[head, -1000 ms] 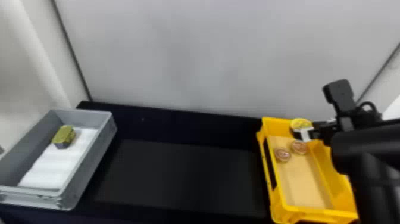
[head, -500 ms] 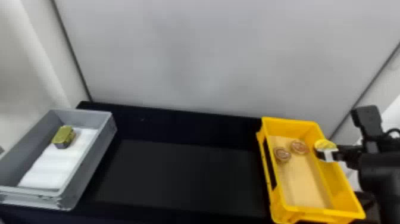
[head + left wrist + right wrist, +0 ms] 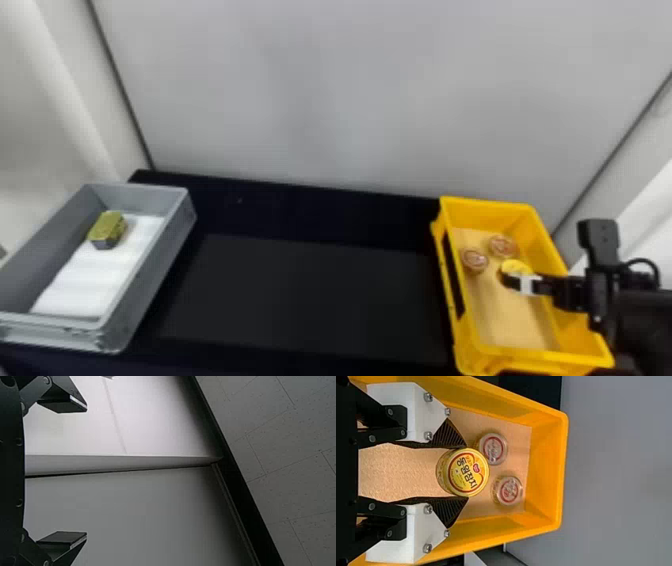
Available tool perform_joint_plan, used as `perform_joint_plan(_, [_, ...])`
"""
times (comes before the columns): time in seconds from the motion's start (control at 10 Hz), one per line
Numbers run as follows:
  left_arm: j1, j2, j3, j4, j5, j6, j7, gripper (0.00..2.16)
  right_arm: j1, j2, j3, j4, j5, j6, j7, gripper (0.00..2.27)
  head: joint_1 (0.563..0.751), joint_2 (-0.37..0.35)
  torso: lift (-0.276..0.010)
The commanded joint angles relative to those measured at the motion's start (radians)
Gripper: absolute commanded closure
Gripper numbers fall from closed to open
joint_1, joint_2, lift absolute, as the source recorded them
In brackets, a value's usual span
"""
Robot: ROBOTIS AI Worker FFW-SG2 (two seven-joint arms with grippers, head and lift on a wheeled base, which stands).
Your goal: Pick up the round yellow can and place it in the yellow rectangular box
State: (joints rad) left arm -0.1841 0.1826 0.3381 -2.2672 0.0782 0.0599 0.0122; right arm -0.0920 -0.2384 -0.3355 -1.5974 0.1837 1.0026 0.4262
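Observation:
My right gripper [image 3: 520, 279] is inside the yellow rectangular box [image 3: 545, 356], shut on the round yellow can [image 3: 514, 266]. Seen from the right wrist, the gripper [image 3: 464, 473] has one ribbed fingertip against each side of the can [image 3: 468, 472], whose printed lid faces the camera. The can is over the box's tan floor [image 3: 403, 471], close to two smaller round containers; whether it rests on the floor I cannot tell. In the left wrist view my left gripper [image 3: 85, 471] stands open with nothing between its fingers, facing pale panels.
Two round containers with red rings [image 3: 474, 261] [image 3: 502, 245] sit toward the far end of the yellow box. At the left, a grey bin [image 3: 150, 265] holds a yellow-green block [image 3: 108, 229] on white padding [image 3: 82, 282]. A black table [image 3: 310, 295] lies between, backed by a grey wall.
My right gripper carried the yellow can from the box's far end to its right side, then back left over the floor, near the round containers. The yellow box stayed in place.

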Motion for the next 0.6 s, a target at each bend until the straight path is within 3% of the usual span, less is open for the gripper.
perform_joint_plan(0.0, [0.000, -0.001, 0.000, 0.000, 0.000, 0.000, 0.000, 0.15, 0.003, -0.004, 0.018, 0.059, -0.024, -0.014, -0.013, 0.69, 0.694, -0.078, -0.007])
perform_joint_plan(0.5, [0.002, -0.005, 0.000, 0.000, -0.001, 0.000, -0.001, 0.15, 0.014, -0.018, 0.015, 0.111, -0.033, -0.014, -0.016, 0.69, 0.694, -0.078, -0.007])
